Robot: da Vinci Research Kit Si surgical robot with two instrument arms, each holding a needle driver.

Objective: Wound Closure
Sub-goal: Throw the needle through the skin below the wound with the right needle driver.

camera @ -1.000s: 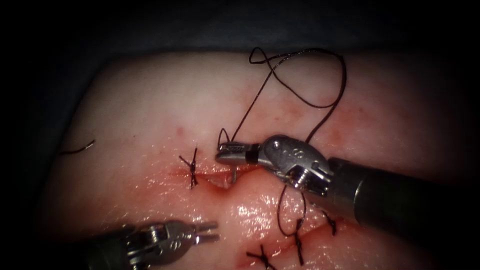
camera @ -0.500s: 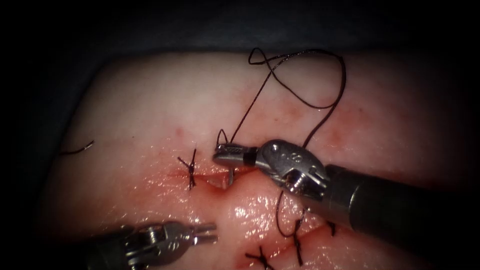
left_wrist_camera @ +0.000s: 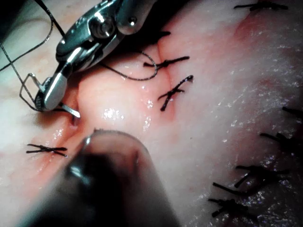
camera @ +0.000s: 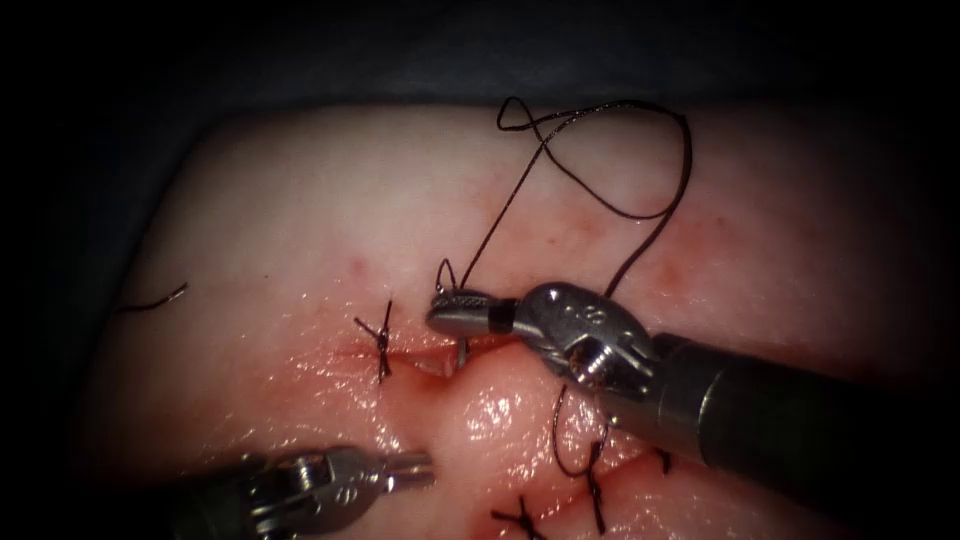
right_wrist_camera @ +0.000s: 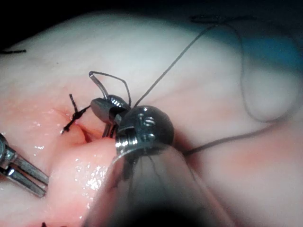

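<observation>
Endoscope view, nearest first: the left hand (camera: 420, 465) lies low over the wet tissue (camera: 300, 230) on the near side of the cut, its two jaws slightly apart and holding nothing. Beside it, toward the right, dark knotted stitches (camera: 595, 480) cross a closed stretch of the wound, and a loop of thread (camera: 560, 430) curls over them.

Further in, the cut (camera: 420, 355) runs across the middle, with red fluid (camera: 330, 360) along its edges. One finished stitch (camera: 381, 340) sits across it to the left. Just right of that stitch the right hand (camera: 445, 312) reaches in from the right, its jaws pinching the needle (camera: 462, 350) near its thread end; the steel shaft drops from the jaws into the open gap of the cut, its point hidden in the tissue.

From the left wrist view the same hand (left_wrist_camera: 45, 99) grips the needle (left_wrist_camera: 70, 111) just above the wound, thread (left_wrist_camera: 28, 90) bending round the jaw tips. From the right wrist view the right hand (right_wrist_camera: 106, 111) is shut on the needle (right_wrist_camera: 102, 85), whose thread end arches up over the jaws.

Beyond the hand, the thread rises from the needle's tail, crosses itself in a wide loop (camera: 640, 160) near the far edge of the tissue, and comes back down behind the right wrist. Far left, a short cut end of thread (camera: 155, 298) lies loose on the tissue.
</observation>
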